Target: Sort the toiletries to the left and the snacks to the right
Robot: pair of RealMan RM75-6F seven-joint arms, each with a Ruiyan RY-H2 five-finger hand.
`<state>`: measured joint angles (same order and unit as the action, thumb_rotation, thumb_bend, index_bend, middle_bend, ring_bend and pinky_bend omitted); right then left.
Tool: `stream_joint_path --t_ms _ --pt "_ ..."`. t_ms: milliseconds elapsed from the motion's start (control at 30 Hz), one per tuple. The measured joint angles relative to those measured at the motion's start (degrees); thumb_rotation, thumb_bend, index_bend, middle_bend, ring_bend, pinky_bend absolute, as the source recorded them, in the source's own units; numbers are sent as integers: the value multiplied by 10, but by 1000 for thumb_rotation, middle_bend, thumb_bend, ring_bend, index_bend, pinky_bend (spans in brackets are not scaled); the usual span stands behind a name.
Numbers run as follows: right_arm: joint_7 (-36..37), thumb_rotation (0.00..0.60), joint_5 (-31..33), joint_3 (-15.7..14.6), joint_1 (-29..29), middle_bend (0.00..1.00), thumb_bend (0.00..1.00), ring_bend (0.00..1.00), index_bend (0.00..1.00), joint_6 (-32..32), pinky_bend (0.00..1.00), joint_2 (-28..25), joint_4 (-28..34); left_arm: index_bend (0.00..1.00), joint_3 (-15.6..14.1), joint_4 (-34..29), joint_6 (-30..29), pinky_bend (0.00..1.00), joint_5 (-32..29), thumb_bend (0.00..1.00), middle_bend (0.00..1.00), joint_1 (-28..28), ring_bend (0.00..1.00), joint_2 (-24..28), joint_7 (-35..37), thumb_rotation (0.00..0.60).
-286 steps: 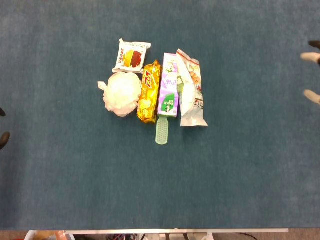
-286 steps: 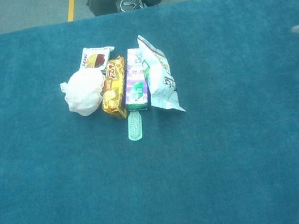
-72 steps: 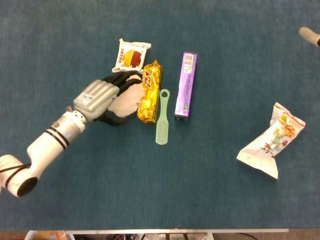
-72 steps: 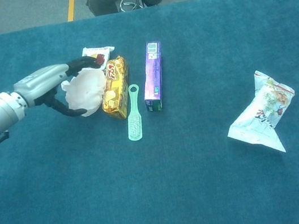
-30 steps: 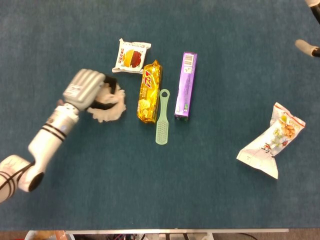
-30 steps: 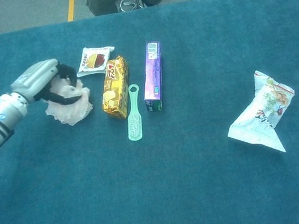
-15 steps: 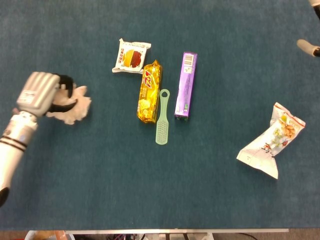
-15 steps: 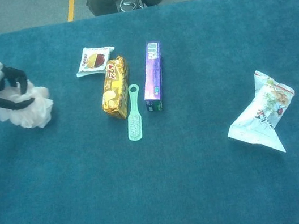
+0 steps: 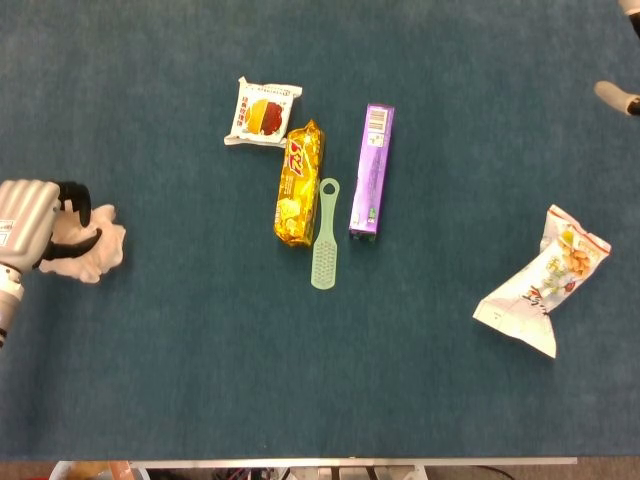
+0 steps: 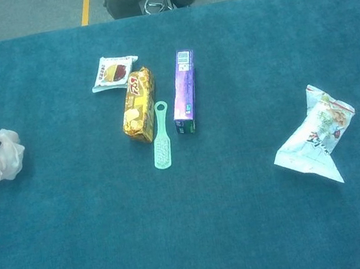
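Left hand [image 9: 28, 228] at far left edge of frame, fingers [image 9: 72, 192] clamped on the bath pouf [image 9: 95, 252] w/ it held just above the surface [image 9: 200, 380]. Pouf looks light, soft, squashy; probably best grabbed by bunching the mesh. Right hand [image 9: 618, 97] barely shows at upper right; fingers' state can't be told.

There were six things on the table: three snacks and three toiletries. The snacks were one small white packet [image 9: 263, 112], one golden packet [image 9: 299, 184] and one white bag [image 9: 543, 285]. The toiletries were one purple box [image 9: 371, 171], one green brush [image 9: 324, 234] and one bath sponge [image 9: 95, 252].
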<state>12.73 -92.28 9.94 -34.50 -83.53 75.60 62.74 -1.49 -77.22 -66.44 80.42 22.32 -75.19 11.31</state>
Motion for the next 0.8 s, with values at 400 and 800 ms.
stream_joint_path --t_ms 400,800 --pt "5 600 3 0 0 173 0 118 52 2 292 4 -7 107 -4 -66 49 403 -5 183 8 11 139 45 -30 600" --pt "9 600 3 1 3 173 0 118 52 -3 292 7 -10 76 27 -206 21 291 -3 112 0 21 73 113 -120 600"
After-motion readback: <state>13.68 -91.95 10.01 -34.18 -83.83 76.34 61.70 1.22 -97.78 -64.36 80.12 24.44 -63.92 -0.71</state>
